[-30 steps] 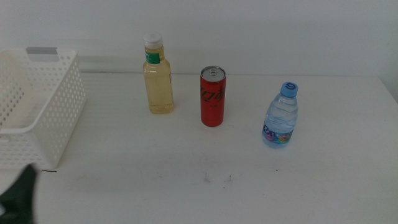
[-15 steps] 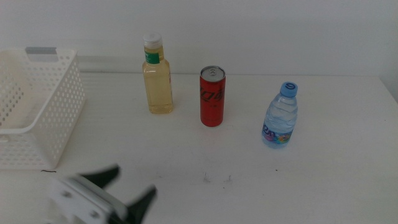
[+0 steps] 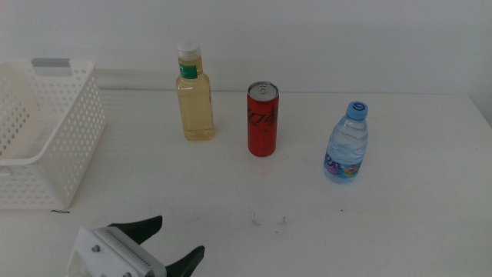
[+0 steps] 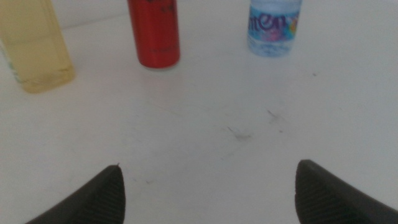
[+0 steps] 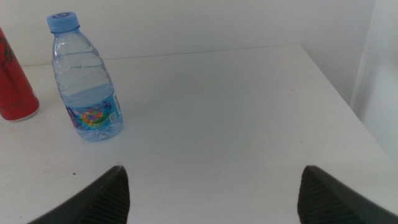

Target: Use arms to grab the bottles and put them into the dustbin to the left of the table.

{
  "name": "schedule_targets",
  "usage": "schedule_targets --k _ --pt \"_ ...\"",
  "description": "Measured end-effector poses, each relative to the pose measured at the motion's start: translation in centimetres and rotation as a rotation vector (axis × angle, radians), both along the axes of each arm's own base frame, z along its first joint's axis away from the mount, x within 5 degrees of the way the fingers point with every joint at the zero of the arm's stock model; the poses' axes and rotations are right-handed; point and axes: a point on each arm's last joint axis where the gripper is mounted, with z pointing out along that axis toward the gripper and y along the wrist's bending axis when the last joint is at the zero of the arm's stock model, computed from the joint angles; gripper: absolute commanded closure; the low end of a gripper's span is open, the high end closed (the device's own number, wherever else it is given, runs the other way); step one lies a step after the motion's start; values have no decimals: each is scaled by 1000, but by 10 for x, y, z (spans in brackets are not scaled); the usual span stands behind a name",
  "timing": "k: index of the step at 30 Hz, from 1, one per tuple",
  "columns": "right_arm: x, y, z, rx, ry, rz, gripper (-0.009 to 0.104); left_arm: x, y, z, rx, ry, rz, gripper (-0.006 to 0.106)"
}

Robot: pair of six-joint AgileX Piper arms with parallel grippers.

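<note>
Hovering low over the worktop (image 3: 400, 223) at about 7 o'clock, my left fingers (image 3: 157, 241) are spread wide and hold nothing. Straight ahead at 12 o'clock stand the yellow bottle (image 3: 195, 97), the red can (image 3: 262, 120) and the water bottle (image 3: 347, 144) in a row, with the white dustbin (image 3: 46, 138) at 9 o'clock. Off to the right, well short of the water bottle, my right fingers (image 5: 214, 186) are wide apart too.

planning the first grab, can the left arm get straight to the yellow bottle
Probably yes: the left gripper is open above bare table, and nothing stands between it and the yellow bottle.
</note>
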Motion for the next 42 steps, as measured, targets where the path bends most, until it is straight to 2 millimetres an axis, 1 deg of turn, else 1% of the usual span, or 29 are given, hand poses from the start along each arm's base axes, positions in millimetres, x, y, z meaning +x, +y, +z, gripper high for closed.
schedule_targets --k 4,8,15,18,20,23,25,31,37,42 --pt "0 0 0 0 0 0 5 3 0 4 -18 -20 20 7" --pt "0 0 0 0 0 0 5 14 -5 13 -47 -67 29 7" --pt "0 0 0 0 0 0 5 42 -21 35 -107 -183 29 7" --pt "0 0 0 0 0 0 5 54 -28 42 -108 -196 28 7" --pt "0 0 0 0 0 0 5 64 -34 45 -102 -195 21 7" --pt "0 0 0 0 0 0 5 84 -48 47 -95 -191 1 7" --pt "0 0 0 0 0 0 5 100 -58 44 -98 -177 -11 7" --pt "0 0 0 0 0 0 5 141 -84 20 -96 -148 -34 7" --pt "0 0 0 0 0 0 5 176 -103 3 -109 -155 -19 7" --pt "0 0 0 0 0 0 5 198 -112 -16 -113 -142 14 7"
